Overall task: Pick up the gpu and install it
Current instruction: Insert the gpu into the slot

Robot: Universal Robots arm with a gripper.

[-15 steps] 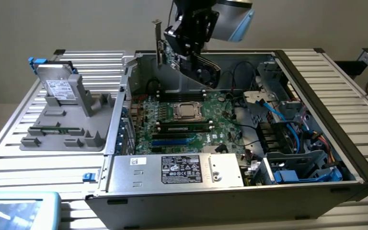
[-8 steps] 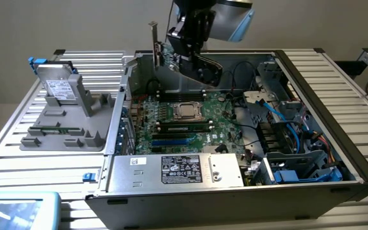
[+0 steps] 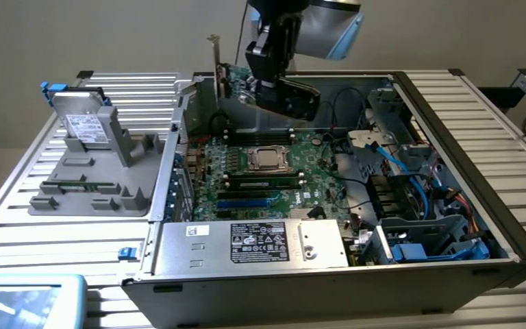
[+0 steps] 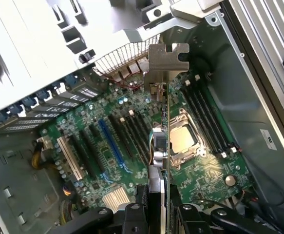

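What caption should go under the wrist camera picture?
Gripper holds the gpu edge-on over the open computer's motherboard.

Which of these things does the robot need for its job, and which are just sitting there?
For the job: gripper, shut on the gpu; motherboard in the open case.
Just lying about: hard drive, memory stick, both on the grey holder.

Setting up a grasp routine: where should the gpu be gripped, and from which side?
Come from above, with the silver bracket off to one side, and pinch the gpu across its flat faces, as the gripper does: the card is thin, and this probably keeps the bracket clear.
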